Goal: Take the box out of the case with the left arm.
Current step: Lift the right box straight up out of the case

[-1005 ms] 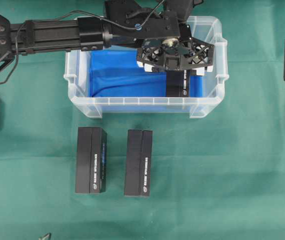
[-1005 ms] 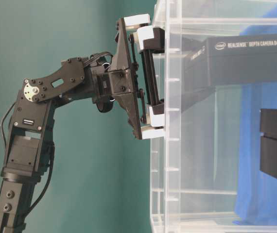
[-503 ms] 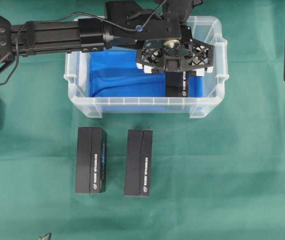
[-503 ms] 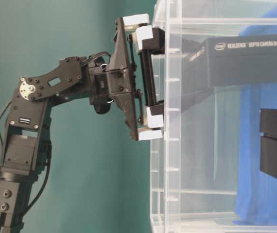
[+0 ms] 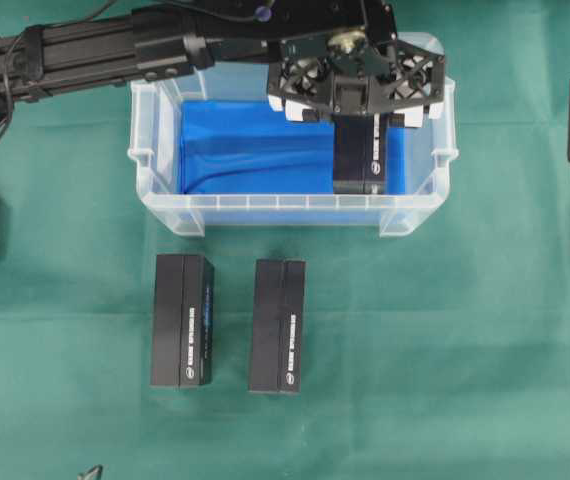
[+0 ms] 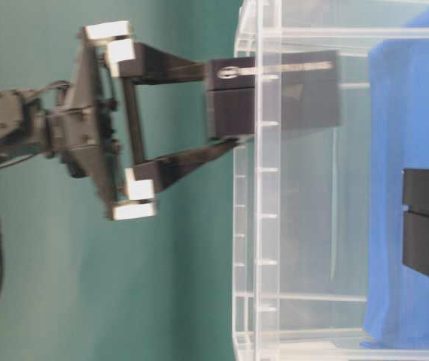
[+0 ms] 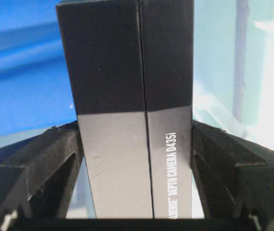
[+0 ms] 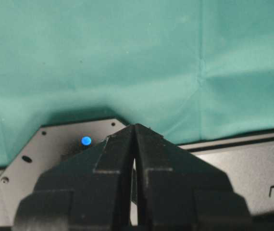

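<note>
The left gripper [image 6: 222, 105], jaws clamped on the box [image 5: 354, 152], has lifted it halfway past the case [image 5: 145, 170] rim at frame top.

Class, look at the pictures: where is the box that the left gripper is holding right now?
In the overhead view the box hangs over the right end of the case, clamped in the left gripper. The table-level view shows it partly lifted past the rim.

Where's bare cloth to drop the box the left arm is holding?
Free: green cloth right of the two boxes already out, and the strip left of them. Crowded: the case itself, where the left gripper holds the box, and the narrow gap between the two boxes.
</note>
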Available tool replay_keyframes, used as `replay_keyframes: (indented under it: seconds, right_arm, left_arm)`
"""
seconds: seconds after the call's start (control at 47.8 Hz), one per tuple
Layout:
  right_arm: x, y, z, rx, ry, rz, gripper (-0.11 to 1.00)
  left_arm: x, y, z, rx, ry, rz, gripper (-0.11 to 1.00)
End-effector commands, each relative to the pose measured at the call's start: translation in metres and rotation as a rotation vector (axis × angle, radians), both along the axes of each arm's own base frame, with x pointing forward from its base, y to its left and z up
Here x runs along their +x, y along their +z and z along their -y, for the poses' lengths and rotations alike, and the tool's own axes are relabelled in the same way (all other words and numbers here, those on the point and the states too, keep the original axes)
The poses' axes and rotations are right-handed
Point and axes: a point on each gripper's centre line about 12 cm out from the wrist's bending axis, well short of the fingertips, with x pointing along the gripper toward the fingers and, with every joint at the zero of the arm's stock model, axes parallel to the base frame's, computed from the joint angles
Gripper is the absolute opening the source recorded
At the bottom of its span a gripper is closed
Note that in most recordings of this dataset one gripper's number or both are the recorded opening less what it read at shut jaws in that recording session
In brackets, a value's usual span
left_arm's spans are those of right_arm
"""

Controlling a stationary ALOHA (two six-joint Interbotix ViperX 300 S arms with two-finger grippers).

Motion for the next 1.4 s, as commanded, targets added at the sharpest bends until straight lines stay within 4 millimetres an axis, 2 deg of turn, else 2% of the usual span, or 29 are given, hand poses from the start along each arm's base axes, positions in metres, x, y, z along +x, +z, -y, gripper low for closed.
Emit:
replay_keyframes:
  seconds: [0.0,0.293,0.44,1.382]
  right_arm:
    - [0.001,0.003,0.000,0.002,-0.003,0.011,0.00]
    - [0.001,0.003,0.000,0.001,-0.001,0.015,0.00]
    - [0.001,0.003,0.000,0.001,-0.001,0.015,0.00]
    - [0.001,0.003,0.000,0.002,-0.003,0.009,0.00]
  left_arm:
    - [-0.007,0.048,0.003,0.016,-0.006,0.090,0.64]
    - [-0.021,0.087,0.005,0.011,0.002,0.087,0.64]
    - [-0.025,0.099,0.005,0.016,0.008,0.094,0.64]
    - [-0.025,0.098,0.006,0.015,0.006,0.090,0.64]
